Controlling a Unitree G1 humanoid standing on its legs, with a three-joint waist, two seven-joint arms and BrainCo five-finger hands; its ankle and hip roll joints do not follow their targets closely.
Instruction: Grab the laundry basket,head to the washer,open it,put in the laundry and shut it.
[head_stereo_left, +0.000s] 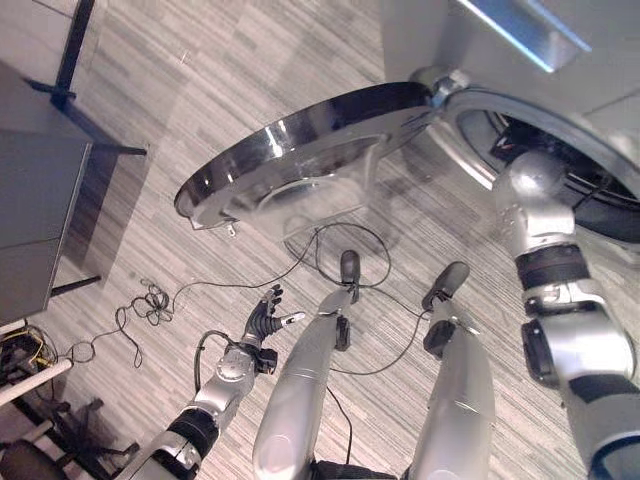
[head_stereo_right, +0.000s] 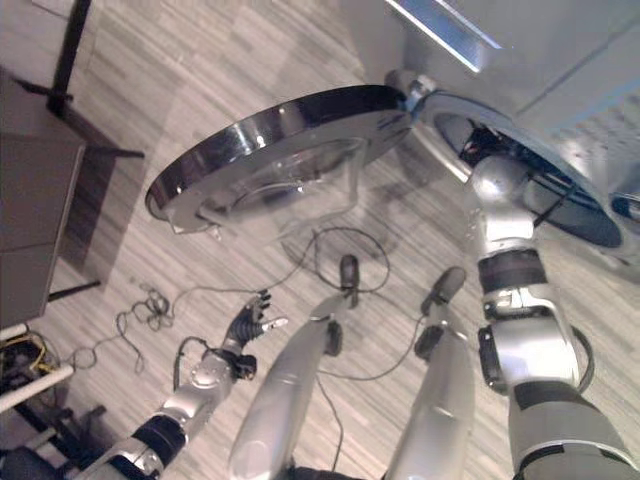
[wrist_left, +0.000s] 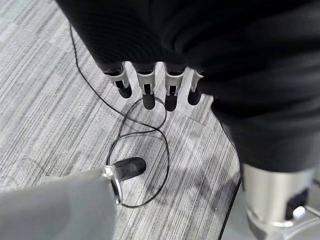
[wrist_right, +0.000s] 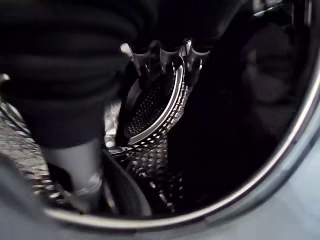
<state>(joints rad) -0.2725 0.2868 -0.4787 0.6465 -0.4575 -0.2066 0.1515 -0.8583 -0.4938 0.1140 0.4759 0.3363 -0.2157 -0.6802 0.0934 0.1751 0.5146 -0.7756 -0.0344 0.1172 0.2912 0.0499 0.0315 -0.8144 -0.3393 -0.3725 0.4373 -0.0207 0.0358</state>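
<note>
The washer (head_stereo_left: 470, 40) stands at the upper right. Its round chrome-rimmed glass door (head_stereo_left: 300, 150) is swung wide open over the floor. My right arm reaches up into the dark opening (head_stereo_right: 590, 215). In the right wrist view my right hand (wrist_right: 160, 62) is inside the perforated metal drum (wrist_right: 155, 107), its fingers straight in a row with nothing in them. A dim dark mass lies deeper in the drum; I cannot tell what it is. My left hand (head_stereo_left: 265, 322) hangs low over the striped floor with relaxed, straight fingers (wrist_left: 147, 90), holding nothing.
A dark table (head_stereo_left: 35, 190) stands at the left, with a black stand's legs (head_stereo_left: 70, 70) behind it. A chair base (head_stereo_left: 40, 450) sits in the lower left corner. The open door overhangs the floor in front of me.
</note>
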